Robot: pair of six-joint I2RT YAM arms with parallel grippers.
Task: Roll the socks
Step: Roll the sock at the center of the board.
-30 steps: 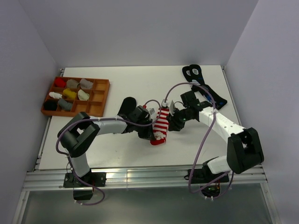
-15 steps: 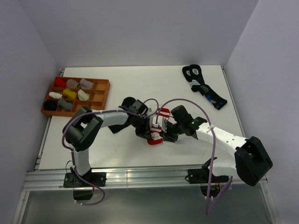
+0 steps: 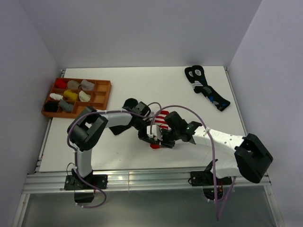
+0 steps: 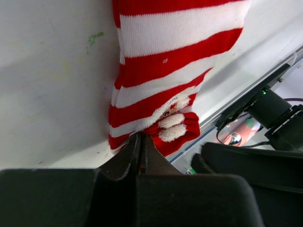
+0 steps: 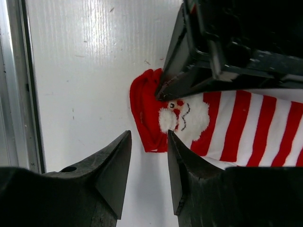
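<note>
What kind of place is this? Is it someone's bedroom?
Probably a robot lab, not a bedroom: a left arm and right arm fixed at a table edge, plain walls boxing it in, and a tray of sock bundles.

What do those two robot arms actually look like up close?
The left arm and right arm are white tubes linked by chunky black joints. Each is trailed by a loose purple cable. The left gripper and right gripper are black, with two pointed, wedge-shaped fingers. I see no markings.
</note>
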